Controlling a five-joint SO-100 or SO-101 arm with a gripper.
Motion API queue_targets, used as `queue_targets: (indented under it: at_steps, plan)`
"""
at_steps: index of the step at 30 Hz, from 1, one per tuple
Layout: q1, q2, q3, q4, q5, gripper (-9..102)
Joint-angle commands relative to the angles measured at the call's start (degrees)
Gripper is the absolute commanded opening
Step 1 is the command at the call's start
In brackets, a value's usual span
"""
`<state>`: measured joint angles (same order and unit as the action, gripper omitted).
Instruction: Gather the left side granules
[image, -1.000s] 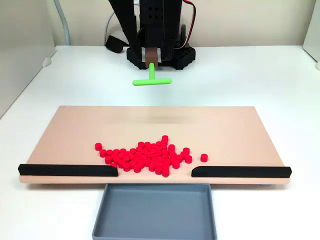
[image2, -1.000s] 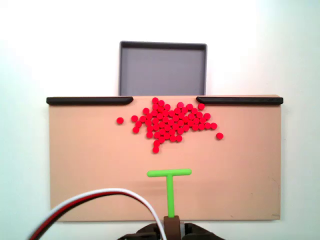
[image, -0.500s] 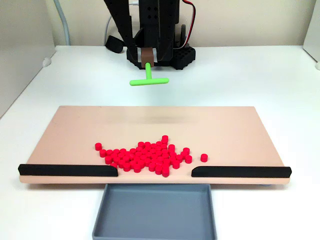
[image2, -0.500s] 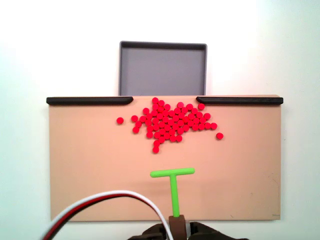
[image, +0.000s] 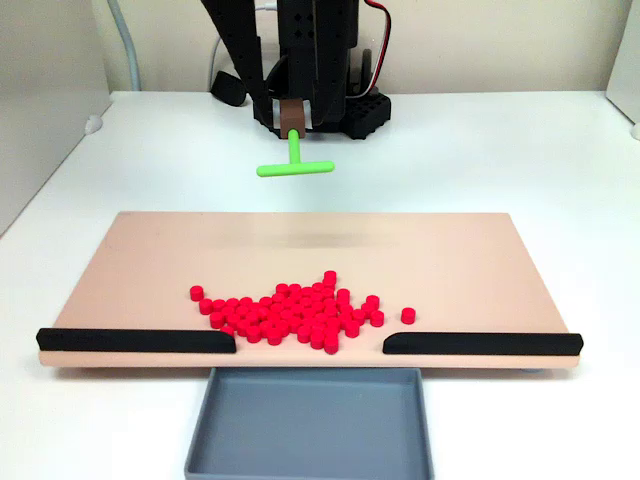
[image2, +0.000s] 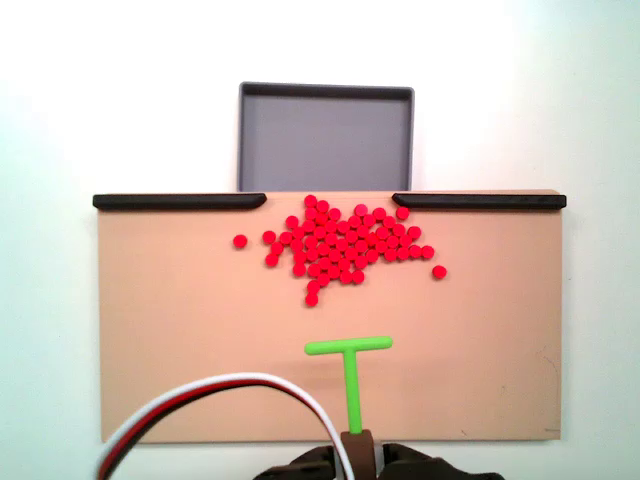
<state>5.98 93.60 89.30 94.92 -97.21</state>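
The granules (image: 292, 317) (image2: 342, 247) are seen as small, glossy red cylinders, heaped just below centre in a fixed view, on a smooth, pale wooden board (image: 150, 260) (image2: 180, 330). A few are scattered at both sides of the heap. Two matte black strips (image: 135, 340) (image: 482, 343) edge the board, and a grey tray (image: 310, 425) (image2: 325, 140) sits by the gap between them. A green T-shaped tool (image: 294, 164) (image2: 350, 375) is clamped by its stem in the gripper (image: 292, 118) at upper centre.

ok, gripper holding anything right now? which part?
Yes: the gripper holds the green T-shaped tool by the end of its stem, crossbar pointing toward the granules.
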Motion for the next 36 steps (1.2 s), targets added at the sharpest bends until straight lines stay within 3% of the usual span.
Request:
queue_targets:
  at_steps: [1, 36]
  plan:
    - [-0.6, 0.4, -1.1, -0.3, 0.0, 0]
    - [-1.8, 1.8, -1.1, -0.3, 4.9, 0]
